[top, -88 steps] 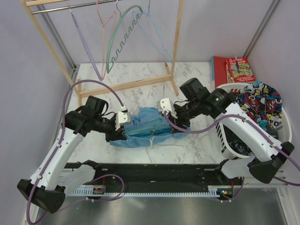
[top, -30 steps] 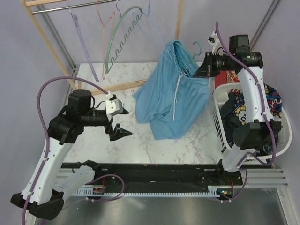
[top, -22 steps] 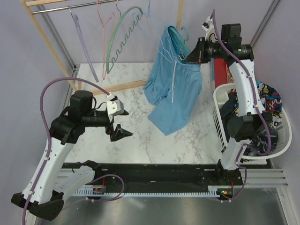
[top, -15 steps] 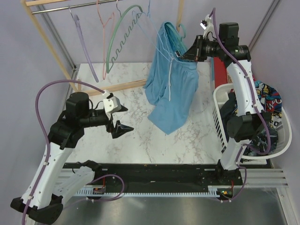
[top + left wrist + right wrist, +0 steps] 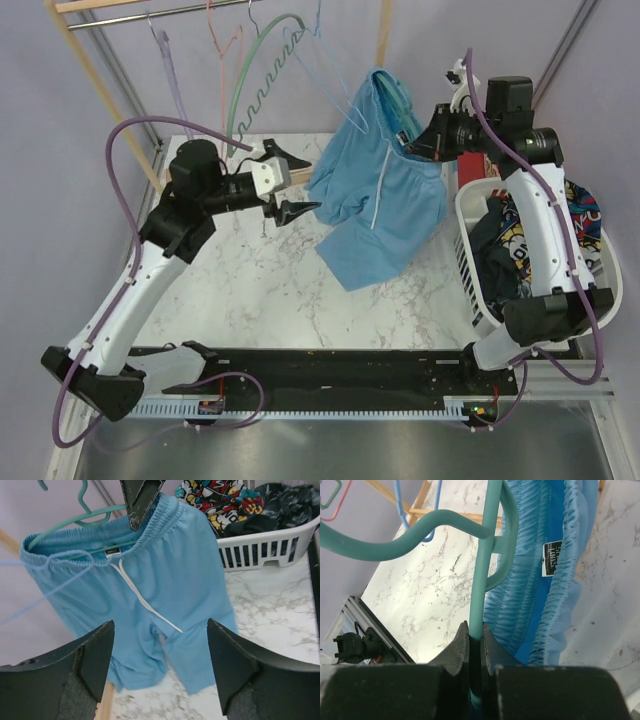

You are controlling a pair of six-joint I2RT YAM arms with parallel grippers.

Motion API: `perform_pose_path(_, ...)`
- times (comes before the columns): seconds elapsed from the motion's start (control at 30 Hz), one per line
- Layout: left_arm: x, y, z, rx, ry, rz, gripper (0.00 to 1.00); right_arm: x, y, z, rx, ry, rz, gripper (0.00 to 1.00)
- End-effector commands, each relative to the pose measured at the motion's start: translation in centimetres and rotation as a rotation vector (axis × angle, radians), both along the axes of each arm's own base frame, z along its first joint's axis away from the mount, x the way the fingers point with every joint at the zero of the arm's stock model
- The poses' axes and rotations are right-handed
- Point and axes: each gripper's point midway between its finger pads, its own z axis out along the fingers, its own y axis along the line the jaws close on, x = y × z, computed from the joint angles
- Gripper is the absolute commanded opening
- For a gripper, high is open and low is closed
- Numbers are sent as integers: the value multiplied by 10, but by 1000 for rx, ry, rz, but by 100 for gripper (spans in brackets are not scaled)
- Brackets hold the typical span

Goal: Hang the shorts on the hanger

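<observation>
The light blue shorts hang by their elastic waist on the teal hanger, held in the air over the back right of the table. My right gripper is shut on the hanger; in the right wrist view its jaws clamp a thin teal bar of the hanger, beside the ribbed waistband of the shorts. My left gripper is raised and open just left of the shorts, apart from them. In the left wrist view the shorts and their white drawstring fill the space beyond the open left gripper.
A wooden rack at the back carries a dark green wavy hanger, a thin pale blue hanger and others. A white laundry basket with dark cartoon-print clothes stands at the right, also in the left wrist view.
My left arm has lifted and swung back and right, its open gripper arriving beside the shorts. My right arm has shifted the hanger and shorts slightly right and higher, toward the back of the table.
</observation>
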Motion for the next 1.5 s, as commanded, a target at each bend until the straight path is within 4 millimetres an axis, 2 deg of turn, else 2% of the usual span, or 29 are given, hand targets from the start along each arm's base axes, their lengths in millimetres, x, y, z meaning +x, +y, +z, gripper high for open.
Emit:
perform_pose_path(0.0, 18, -37, 52, 26, -408, -55, 75, -25, -7, 12, -37, -88, 41, 0)
perform_pose_path(0.03, 22, -45, 61, 30, -484, -51, 69, -31, -5, 9, -30, -77, 60, 0)
perform_pose_path(0.1, 36, -61, 64, 40, -571, -36, 64, -50, 2, 3, 1, -59, 122, 0)
perform_pose_path(0.13, 36, -69, 75, 17, -637, -26, 61, -56, 4, 3, 14, -53, 137, 0)
perform_pose_path(0.17, 37, -76, 75, 18, -673, -27, 59, -63, 6, 2, 29, -42, 158, 0)
perform_pose_path(0.3, 33, -105, 70, 49, -823, -52, 52, -92, 7, -2, 39, -35, 187, 0)
perform_pose_path(0.33, 30, -115, 64, 60, -837, -72, 50, -96, 6, -3, 40, -34, 186, 0)
perform_pose_path(0.47, 32, -134, 48, 100, -883, -97, 45, -117, 5, -13, 53, 5, 184, 0)
perform_pose_path(0.67, 37, -147, 9, 174, -900, -157, 44, -140, 7, -18, 85, 29, 196, 0)
perform_pose_path(1.17, 39, -158, -40, 303, -945, -212, 53, -182, 14, -18, 145, 58, 302, 0)
perform_pose_path(1.27, 41, -162, -45, 323, -956, -212, 50, -189, 14, -21, 142, 63, 318, 0)
perform_pose_path(1.47, 46, -169, -53, 364, -976, -201, 37, -203, 16, -27, 148, 89, 356, 0)
